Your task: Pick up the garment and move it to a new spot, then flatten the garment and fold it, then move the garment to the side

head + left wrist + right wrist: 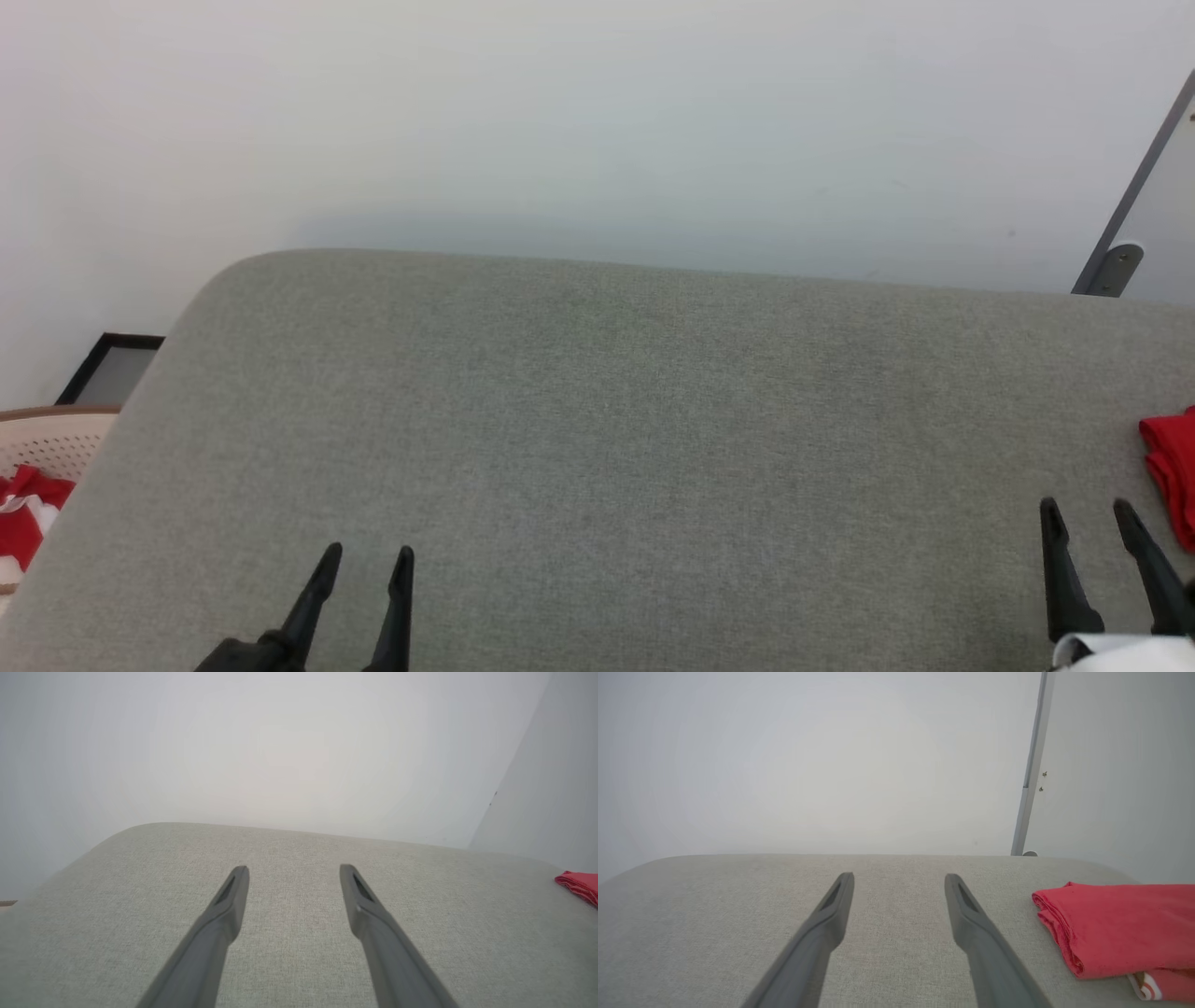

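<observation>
Both our grippers open over the grey padded surface (597, 420), the garment (1120, 926) folded at its right side.

Our left gripper (367, 555) and our right gripper (1087, 509) are well above the surface, each with its two dark fingers apart and nothing between them. The garment lies folded on the right part of the surface, just beside our right gripper on its outer side, not touching it. In the right wrist view a bit of red-and-white striped trim shows at its near edge. At the far left, a pale perforated basket (56, 443) holds some red and white cloth (23, 523).
</observation>
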Controlling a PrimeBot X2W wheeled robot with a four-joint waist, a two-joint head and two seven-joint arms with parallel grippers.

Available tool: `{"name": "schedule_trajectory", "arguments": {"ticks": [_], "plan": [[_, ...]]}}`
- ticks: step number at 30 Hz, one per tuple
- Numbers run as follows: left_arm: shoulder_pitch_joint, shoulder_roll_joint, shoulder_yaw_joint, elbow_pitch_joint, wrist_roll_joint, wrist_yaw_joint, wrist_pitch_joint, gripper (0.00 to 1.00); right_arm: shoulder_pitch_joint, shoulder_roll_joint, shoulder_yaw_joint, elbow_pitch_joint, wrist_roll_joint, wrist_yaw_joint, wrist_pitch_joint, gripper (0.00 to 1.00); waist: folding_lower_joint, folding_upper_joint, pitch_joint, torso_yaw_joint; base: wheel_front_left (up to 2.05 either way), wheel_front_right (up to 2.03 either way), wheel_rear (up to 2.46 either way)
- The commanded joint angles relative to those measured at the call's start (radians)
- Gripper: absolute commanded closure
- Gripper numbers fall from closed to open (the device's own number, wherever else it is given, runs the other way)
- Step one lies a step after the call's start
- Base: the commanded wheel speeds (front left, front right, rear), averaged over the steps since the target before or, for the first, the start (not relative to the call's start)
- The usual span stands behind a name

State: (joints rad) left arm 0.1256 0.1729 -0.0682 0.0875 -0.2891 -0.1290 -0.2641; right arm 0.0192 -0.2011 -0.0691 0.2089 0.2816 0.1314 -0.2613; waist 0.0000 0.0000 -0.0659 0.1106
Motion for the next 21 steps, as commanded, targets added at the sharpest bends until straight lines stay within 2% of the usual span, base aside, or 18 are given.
{"name": "schedule_trajectory", "arguments": {"ticks": [1, 10, 21], "plan": [[0.013, 0.004, 0.004, -0.011, 0.005, -0.002, 0.001, 0.0, 0.028, 0.013, -0.008, -0.017, 0.004, -0.002, -0.004, 0.0, 0.0, 0.0, 0.0, -0.002, 0.0, 0.0, 0.0], [0.046, 0.001, 0.024, -0.053, 0.001, -0.002, 0.001, 0.0, 0.095, 0.049, -0.04, -0.093, 0.011, -0.002, -0.004, 0.0, 0.0, 0.0, 0.009, -0.015, 0.0, 0.0, 0.0], [0.027, -0.004, 0.019, -0.054, -0.003, -0.002, 0.001, 0.0, 0.079, 0.056, -0.029, -0.1, 0.011, -0.002, -0.004, 0.0, 0.0, 0.0, 0.015, -0.022, 0.0, 0.0, 0.0]]}}
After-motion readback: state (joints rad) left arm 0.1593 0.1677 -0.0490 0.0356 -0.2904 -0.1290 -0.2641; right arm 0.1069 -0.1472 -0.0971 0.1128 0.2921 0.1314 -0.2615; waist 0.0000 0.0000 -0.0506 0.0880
